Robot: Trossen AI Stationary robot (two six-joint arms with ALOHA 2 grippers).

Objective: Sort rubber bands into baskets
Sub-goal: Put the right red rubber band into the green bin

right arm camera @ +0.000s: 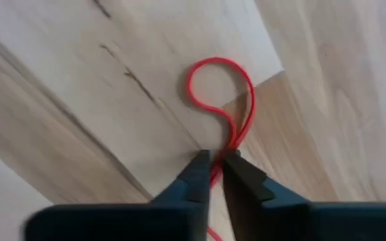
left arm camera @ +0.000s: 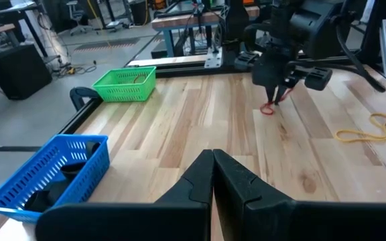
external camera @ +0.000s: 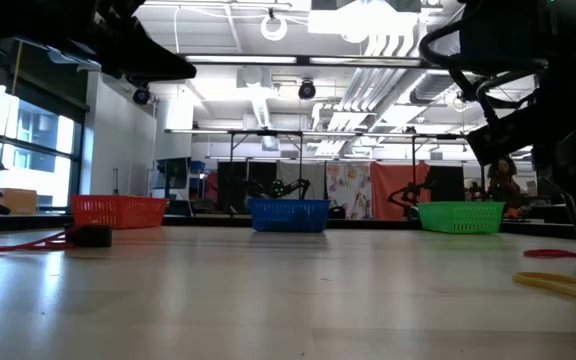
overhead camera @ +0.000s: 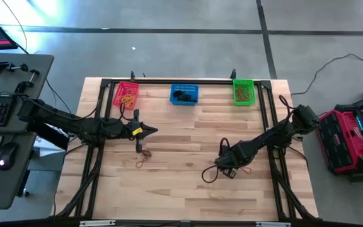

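From overhead you look straight down on the whole table point(overhead camera: 188, 145). The low camera sits at tabletop height, facing the baskets point(external camera: 288, 214) at 12 o'clock. Your wrist cameras look close past their fingers; the left one shares the green basket point(left arm camera: 126, 85).

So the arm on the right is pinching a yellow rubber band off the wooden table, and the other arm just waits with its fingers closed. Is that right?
Not quite: the band is red, not yellow. The right wrist view shows the right gripper closing on a thin red rubber band lying on the wooden table. A yellow band lies untouched, seen in the left wrist view. The left gripper does wait shut.
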